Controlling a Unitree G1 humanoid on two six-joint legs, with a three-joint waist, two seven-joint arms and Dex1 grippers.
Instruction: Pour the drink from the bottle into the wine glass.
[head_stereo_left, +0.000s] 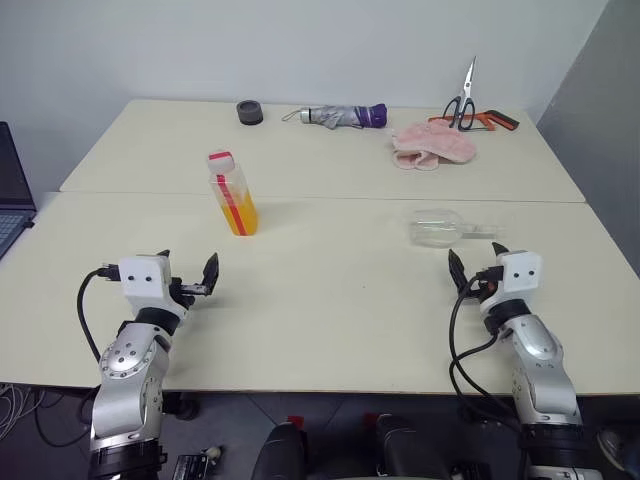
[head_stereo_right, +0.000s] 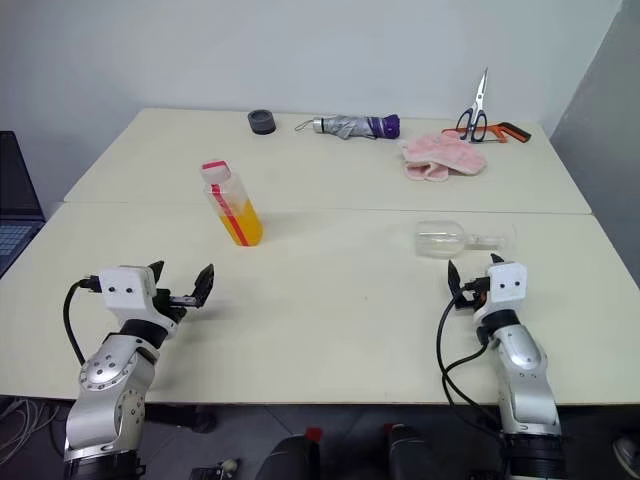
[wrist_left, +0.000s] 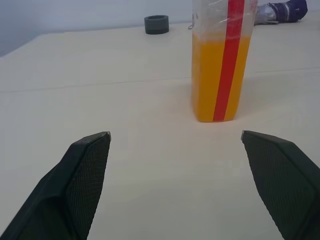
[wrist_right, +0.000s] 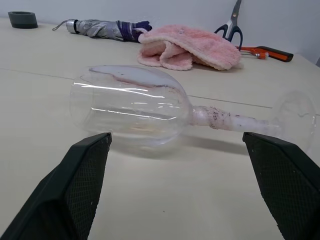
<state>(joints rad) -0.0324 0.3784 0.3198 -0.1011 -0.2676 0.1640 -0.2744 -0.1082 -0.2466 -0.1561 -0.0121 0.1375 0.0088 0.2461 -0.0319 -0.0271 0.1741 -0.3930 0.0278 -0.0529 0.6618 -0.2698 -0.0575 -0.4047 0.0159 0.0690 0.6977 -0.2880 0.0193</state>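
On the cream tabletop (head_stereo_left: 330, 300) ahead of me stand 2 joined surfaces, with a seam running across between the near and far halves. I can read no writing or brand on anything; the bottle (head_stereo_left: 232, 195) carries only a plain red vertical stripe down its label.

That bottle is small, clear and squarish, standing upright with its long axis vertical and its red-and-white cap on top. The drink (wrist_left: 218, 77) inside is a translucent orange-yellow and fills roughly the lower half. It sits on the near half just past the seam, to my left of centre, well ahead of my left gripper (head_stereo_left: 188, 275).

The wine glass (wrist_right: 150, 107) is clear and colourless, and it lies on its side on the near half, to my right. Its long axis runs across the tabletop: the bowl's mouth points toward my left, the thin stem and round foot toward my right. The stem looks cloudy with residue. It rests just ahead of my right gripper (head_stereo_left: 478, 262), not touching it.

Both grippers hover low over the tabletop with their 2 black fingers (wrist_left: 82, 175) spread wide and nothing between them.

Along the far edge lie a dark round ring (head_stereo_left: 249, 112), a folded grey and purple umbrella (head_stereo_left: 340, 116), a pink cloth (head_stereo_left: 432, 148), scissors (head_stereo_left: 462, 100) and an orange-handled tool (head_stereo_left: 495, 120). A laptop (head_stereo_left: 12, 195) sits at my far left.
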